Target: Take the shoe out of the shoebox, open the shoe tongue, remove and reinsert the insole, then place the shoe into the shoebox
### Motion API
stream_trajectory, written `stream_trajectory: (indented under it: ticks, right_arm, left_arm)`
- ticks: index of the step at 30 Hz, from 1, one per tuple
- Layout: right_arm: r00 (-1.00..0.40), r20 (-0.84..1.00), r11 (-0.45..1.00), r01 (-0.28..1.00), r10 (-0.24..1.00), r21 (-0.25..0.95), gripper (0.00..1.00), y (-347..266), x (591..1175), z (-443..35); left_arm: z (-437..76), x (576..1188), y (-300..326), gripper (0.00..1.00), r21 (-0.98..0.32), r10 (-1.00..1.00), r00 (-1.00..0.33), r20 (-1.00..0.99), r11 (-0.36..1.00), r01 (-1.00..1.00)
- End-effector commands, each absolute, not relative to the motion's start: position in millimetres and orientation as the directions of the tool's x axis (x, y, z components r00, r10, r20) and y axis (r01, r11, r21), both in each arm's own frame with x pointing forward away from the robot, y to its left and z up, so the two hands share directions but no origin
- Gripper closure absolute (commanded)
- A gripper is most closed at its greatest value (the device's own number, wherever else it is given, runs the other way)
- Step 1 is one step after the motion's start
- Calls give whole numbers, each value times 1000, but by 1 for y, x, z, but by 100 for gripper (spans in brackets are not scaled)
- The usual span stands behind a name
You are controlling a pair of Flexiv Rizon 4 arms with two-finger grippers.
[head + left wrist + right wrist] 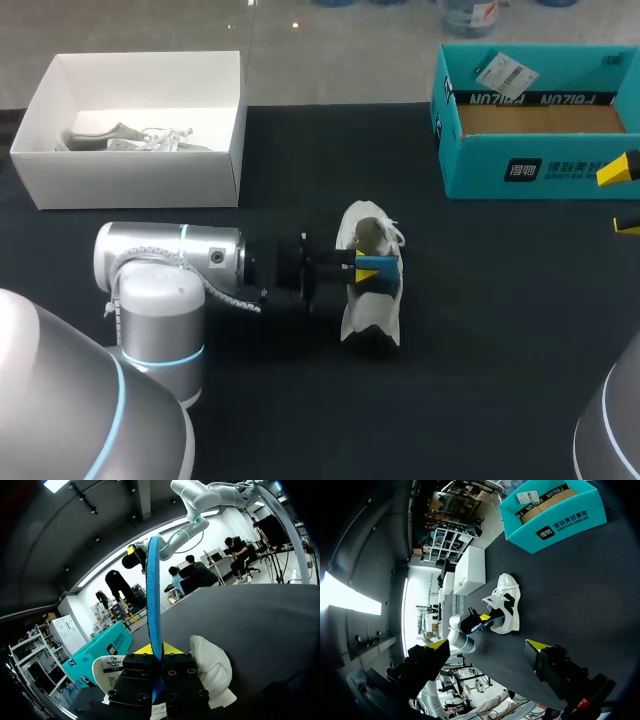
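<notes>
White shoe [362, 310] (black patches); blue insole [153, 605]; teal shoebox [480, 168]; black table [500, 340].

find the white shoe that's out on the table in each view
head view: shoe mid-table, under the left gripper holding the blue insole.
left wrist view: shoe beneath and beside that gripper.
right wrist view: shoe ahead of its own open jaws.
shared landmark: the teal shoebox.

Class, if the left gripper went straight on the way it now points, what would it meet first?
The white shoe, which lies right at its fingertips. The left gripper is shut on the blue insole over the shoe. Whether the tips already touch the shoe is unclear.
</notes>
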State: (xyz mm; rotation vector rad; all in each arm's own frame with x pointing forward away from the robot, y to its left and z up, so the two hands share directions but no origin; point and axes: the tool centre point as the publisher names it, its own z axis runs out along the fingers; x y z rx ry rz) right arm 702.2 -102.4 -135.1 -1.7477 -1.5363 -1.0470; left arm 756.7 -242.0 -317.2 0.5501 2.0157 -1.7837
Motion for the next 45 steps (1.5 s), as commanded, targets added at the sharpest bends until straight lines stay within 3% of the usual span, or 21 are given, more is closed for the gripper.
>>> stream_trajectory:
  ticks: [1, 3, 4, 5, 6, 8, 19, 23, 25, 26, 27, 45]
  right_arm:
    - [30, 848, -170, 983, 529, 72, 0, -102, 701, -135]
    - [30, 848, -170, 983, 529, 72, 0, -102, 701, -135]
    - [30, 848, -170, 983, 529, 72, 0, -102, 701, -135]
    - [30, 848, -170, 983, 529, 72, 0, -102, 701, -135]
    - [30, 848, -170, 983, 529, 72, 0, -102, 701, -135]
    - [30, 848, -170, 983, 529, 72, 0, -102, 701, -135]
    - [30, 848, -170, 983, 529, 72, 0, -102, 701, -135]
    - [30, 848, -170, 983, 529, 72, 0, -102, 701, -135]
    - [30, 848, -170, 983, 529, 72, 0, -102, 701, -135]
    - [30, 848, -170, 983, 529, 72, 0, -102, 701, -135]
    - [30, 848, -170, 983, 529, 72, 0, -102, 701, -135]
    - [30, 848, -170, 983, 529, 72, 0, -102, 701, -135]
  left_arm:
    - [-322, 761, -245, 100, -845, 23, -854, -521, 128, 519]
    - [-317, 760, -242, 100, -848, 15, -855, -518, 124, 515]
    - [-313, 758, -241, 68, -848, 12, -855, -519, 121, 516]
    - [-310, 757, -240, 51, -848, 9, -854, -519, 116, 517]
    - [-307, 756, -238, 41, -848, 7, -853, -521, 111, 519]
    - [-298, 754, -234, 45, -847, 0, -851, -526, 97, 523]
    - [-274, 733, -229, 45, -832, 67, -834, -548, 57, 551]
    - [-277, 727, -233, 55, -833, 102, -834, -542, 65, 549]
    - [-280, 726, -234, 63, -837, 109, -838, -534, 75, 543]
    - [-283, 726, -235, 77, -839, 116, -842, -527, 88, 537]
    - [-287, 727, -236, 100, -837, 119, -842, -527, 100, 538]
    - [-316, 748, -239, 100, -848, 15, -861, -508, 169, 503]
